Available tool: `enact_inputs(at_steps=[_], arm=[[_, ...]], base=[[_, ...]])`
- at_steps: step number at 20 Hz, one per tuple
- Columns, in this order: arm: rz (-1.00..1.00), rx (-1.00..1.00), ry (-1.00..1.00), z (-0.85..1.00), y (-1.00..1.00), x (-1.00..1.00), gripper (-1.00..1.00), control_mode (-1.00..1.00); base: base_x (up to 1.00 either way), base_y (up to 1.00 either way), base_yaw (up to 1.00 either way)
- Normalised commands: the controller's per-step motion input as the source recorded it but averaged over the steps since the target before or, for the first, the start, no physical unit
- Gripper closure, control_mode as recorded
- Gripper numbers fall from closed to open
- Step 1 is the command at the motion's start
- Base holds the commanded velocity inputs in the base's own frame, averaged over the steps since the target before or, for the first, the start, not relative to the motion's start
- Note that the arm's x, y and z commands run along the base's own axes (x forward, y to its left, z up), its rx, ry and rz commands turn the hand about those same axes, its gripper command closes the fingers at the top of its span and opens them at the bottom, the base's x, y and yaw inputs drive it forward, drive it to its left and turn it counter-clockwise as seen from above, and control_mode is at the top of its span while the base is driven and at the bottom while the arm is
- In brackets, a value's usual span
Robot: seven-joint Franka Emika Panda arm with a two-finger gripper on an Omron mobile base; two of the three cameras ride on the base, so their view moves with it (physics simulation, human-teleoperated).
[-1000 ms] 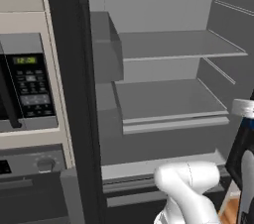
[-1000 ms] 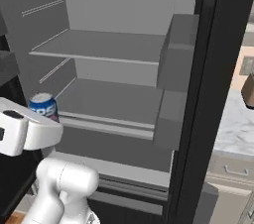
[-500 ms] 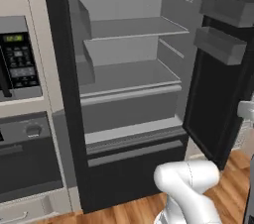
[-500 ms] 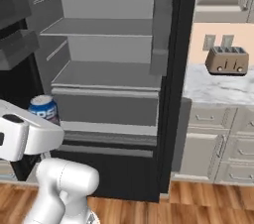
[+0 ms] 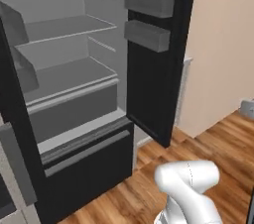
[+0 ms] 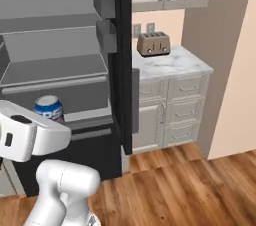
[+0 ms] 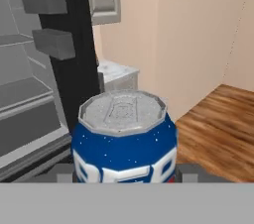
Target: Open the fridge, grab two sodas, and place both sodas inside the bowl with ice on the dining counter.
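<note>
Soda can sits close before the hand camera, upright, its grey top with the pull tab facing up and its blue side with white lettering cut off below by the lower edge. Dark fingers flank it low on either side and appear to grip it, though the contact itself is hidden. In the right base view the same can peeps up behind the white arm, which covers its lower half; only the grey rim and a strip of blue with white letters show.

The fridge stands open, black doors swung wide, grey shelves bare and the bottom drawer shut. Its left part is cut off in the left base view.

To the right of the fridge, a toaster sits on a marble countertop over pale cabinets. Wooden floor lies near.
</note>
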Motion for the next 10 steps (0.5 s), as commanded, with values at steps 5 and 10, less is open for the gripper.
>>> enact_inputs(at_steps=[5,10], arm=[[0.0,0.0,0.0,0.0,0.0,0.0,1.0,1.0],[0.0,0.0,0.0,0.0,0.0,0.0,1.0,1.0]], base=[[0.02,-0.02,-0.57],[0.47,-0.04,-0.44]])
